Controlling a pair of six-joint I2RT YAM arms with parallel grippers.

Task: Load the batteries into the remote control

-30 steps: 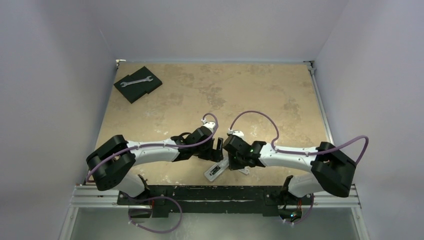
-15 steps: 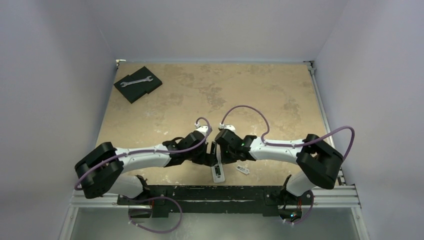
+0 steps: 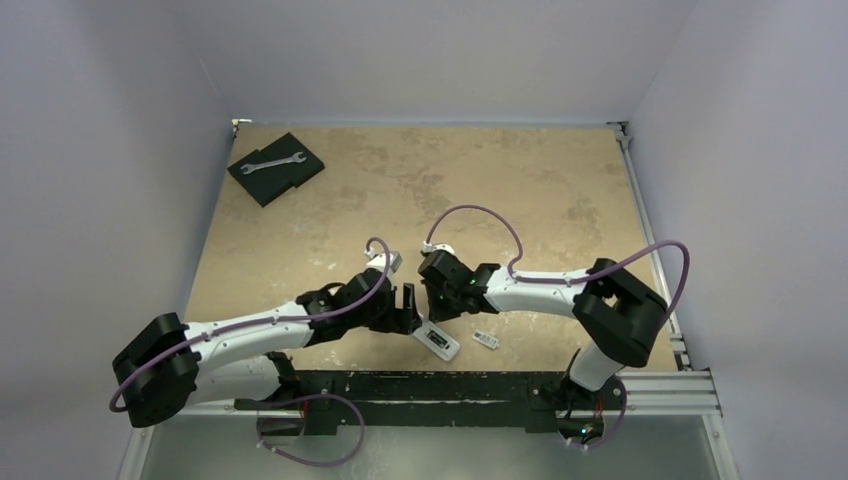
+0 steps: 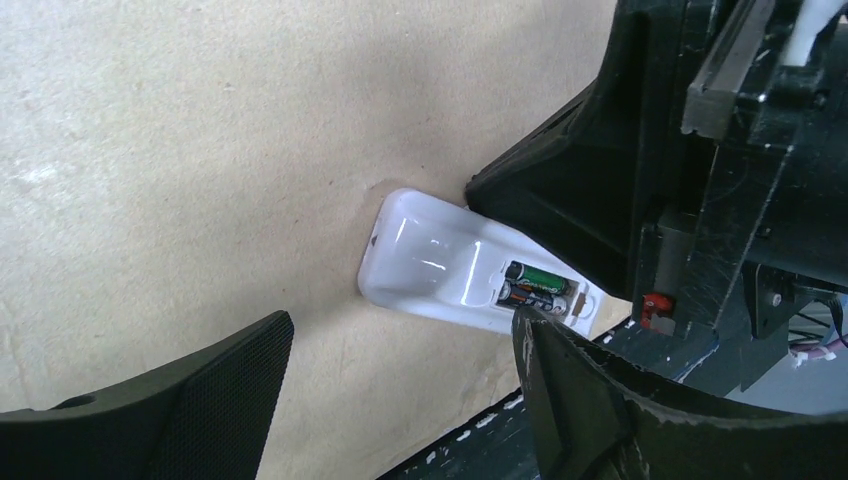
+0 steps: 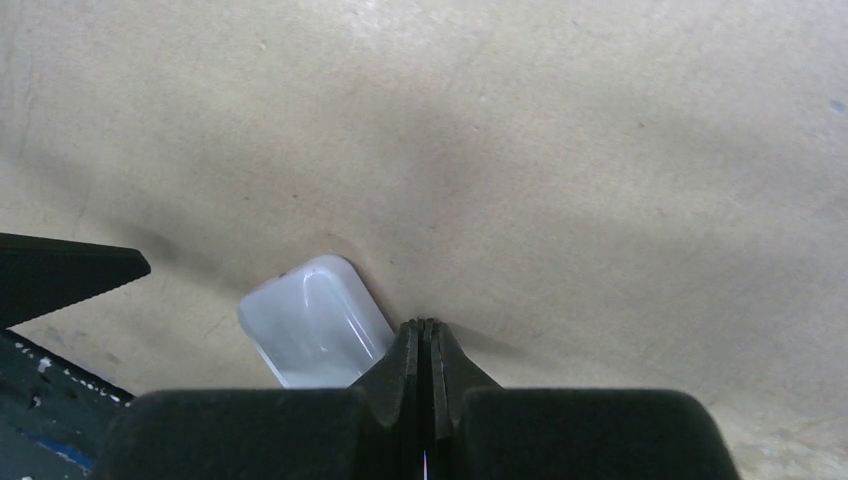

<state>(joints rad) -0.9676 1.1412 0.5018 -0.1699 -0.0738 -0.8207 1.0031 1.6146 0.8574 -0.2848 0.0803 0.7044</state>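
Remote control (image 3: 438,341) holding 2 batteries (image 4: 535,283), left jaws released, right jaws clenched beside it, wrench (image 3: 272,161) apart

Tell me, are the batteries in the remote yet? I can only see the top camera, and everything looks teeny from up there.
Observer: Yes. The left wrist camera shows two batteries lying side by side inside the remote control.
Operator: Is the lid on?
Observer: No. In that view they lie uncovered, and you can see green print on one of them.
Operator: What is the right gripper doing?
Observer: Its own camera shows the right gripper shut, with its fingertips pressed together right at the remote's edge.
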